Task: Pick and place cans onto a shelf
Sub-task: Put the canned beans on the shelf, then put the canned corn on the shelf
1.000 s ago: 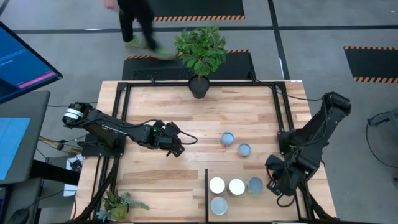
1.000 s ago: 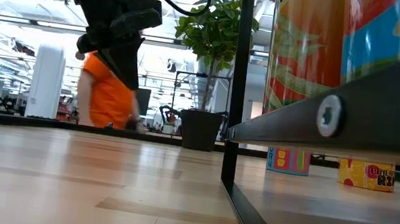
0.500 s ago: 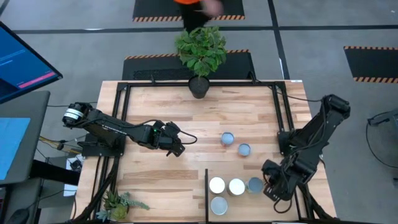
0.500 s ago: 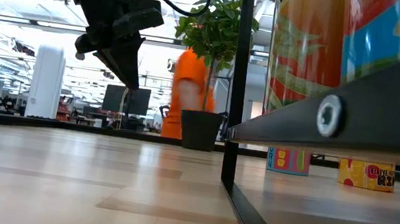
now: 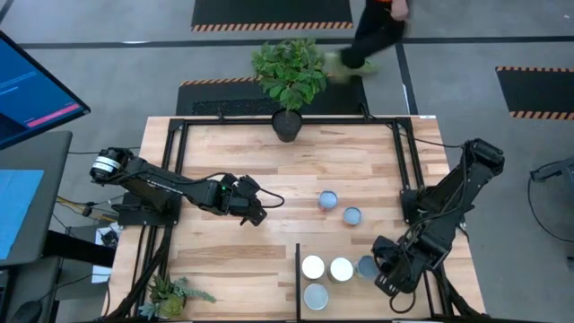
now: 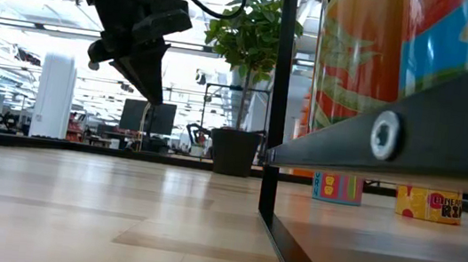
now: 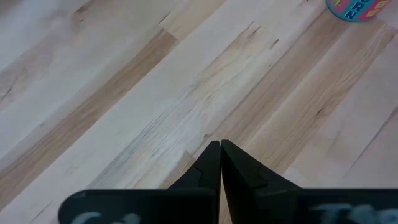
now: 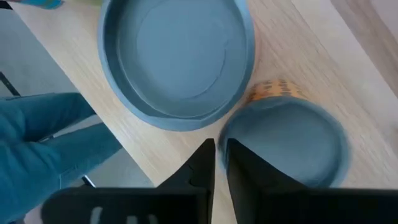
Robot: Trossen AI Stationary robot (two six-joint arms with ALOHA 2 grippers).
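Overhead layout, left to right. The left gripper (image 5: 255, 213), jaws pressed together and empty, is held over bare planks of the large wooden tabletop (image 5: 233, 251). Two short blue-topped metal cans (image 5: 329, 199) stand loose near mid-table, just beside each other. Four more cans (image 5: 314, 266), silvery, white and pale blue on top, are grouped on the light-wood shelf panel framed in thin black bars (image 5: 298, 278). The right gripper (image 5: 384, 278), jaws nearly together and holding nothing, is poised at the pale-blue can (image 5: 367, 266). For the next pick, the fingers would best be spread wider than a can's rim before descent, and centred on one loose can.
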